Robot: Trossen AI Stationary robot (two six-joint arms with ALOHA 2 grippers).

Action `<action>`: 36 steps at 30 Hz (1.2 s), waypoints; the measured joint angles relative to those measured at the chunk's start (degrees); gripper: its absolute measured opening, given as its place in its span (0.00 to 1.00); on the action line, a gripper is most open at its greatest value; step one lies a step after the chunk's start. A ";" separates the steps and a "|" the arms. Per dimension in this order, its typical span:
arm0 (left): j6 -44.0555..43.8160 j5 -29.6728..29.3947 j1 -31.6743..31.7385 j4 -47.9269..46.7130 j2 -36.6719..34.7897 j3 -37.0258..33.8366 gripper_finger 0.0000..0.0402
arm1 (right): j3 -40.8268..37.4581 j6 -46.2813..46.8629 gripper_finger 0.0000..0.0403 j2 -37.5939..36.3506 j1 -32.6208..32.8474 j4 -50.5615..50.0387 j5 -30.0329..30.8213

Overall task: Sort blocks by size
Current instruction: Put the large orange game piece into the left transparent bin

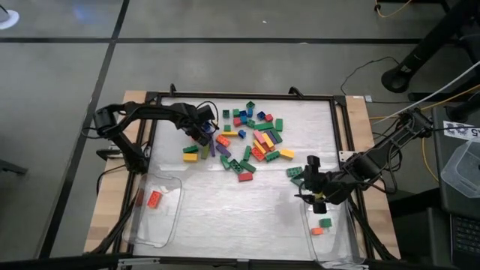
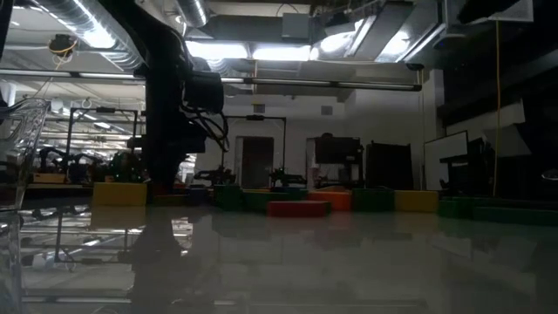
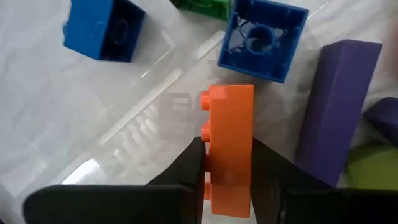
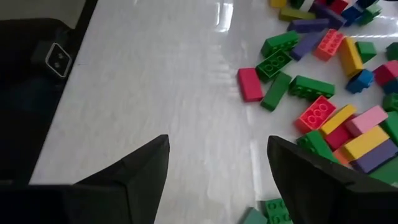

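Left gripper (image 1: 204, 133) — at the left edge of the block pile (image 1: 251, 139), fingers clamped on a long orange brick (image 3: 229, 148) that stands between them with its studs to one side. Just ahead of the fingers: a blue squarish brick (image 3: 263, 38) lying hollow side up, and a second blue brick (image 3: 102, 26) off to the side; a long purple brick (image 3: 337, 106) lies just beside the held one, apart from it.

Right gripper (image 1: 313, 184) — fingers spread wide, holding nothing, hovering near the right-hand clear tub (image 1: 330, 240). Ahead of it the wrist view shows bare table, then the pile: a dark pink brick (image 4: 250, 84), green bricks (image 4: 277, 62) and a red one (image 4: 318, 112) nearest the fingers.

Right tub — one green brick (image 1: 325, 223) and one orange brick (image 1: 317, 231), just beside this gripper.

Left-hand tub (image 1: 154, 214) — one orange brick (image 1: 154, 199), well apart from the left gripper.
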 joint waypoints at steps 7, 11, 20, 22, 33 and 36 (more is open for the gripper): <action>0.08 0.28 0.68 -1.39 -0.25 1.61 0.17 | -0.71 -2.96 0.67 1.65 -1.53 1.87 3.15; 1.17 2.73 0.68 -5.26 -1.71 6.00 0.17 | -1.38 -6.00 0.67 3.79 -5.25 4.80 4.79; 1.19 19.24 -1.60 -17.29 -9.06 16.65 0.17 | -1.44 -21.69 0.67 11.36 -16.51 13.53 1.65; 1.19 24.95 -3.19 -20.69 -11.19 17.23 0.17 | -1.44 -25.02 0.67 13.46 -19.20 16.25 -0.58; -14.33 34.98 -21.23 -42.74 -20.60 16.69 0.19 | -1.44 -37.62 0.67 23.36 -29.59 25.15 -9.60; -21.27 36.59 -26.96 -43.06 -21.43 15.98 0.20 | -1.44 -33.18 0.67 25.08 -31.56 25.05 -9.77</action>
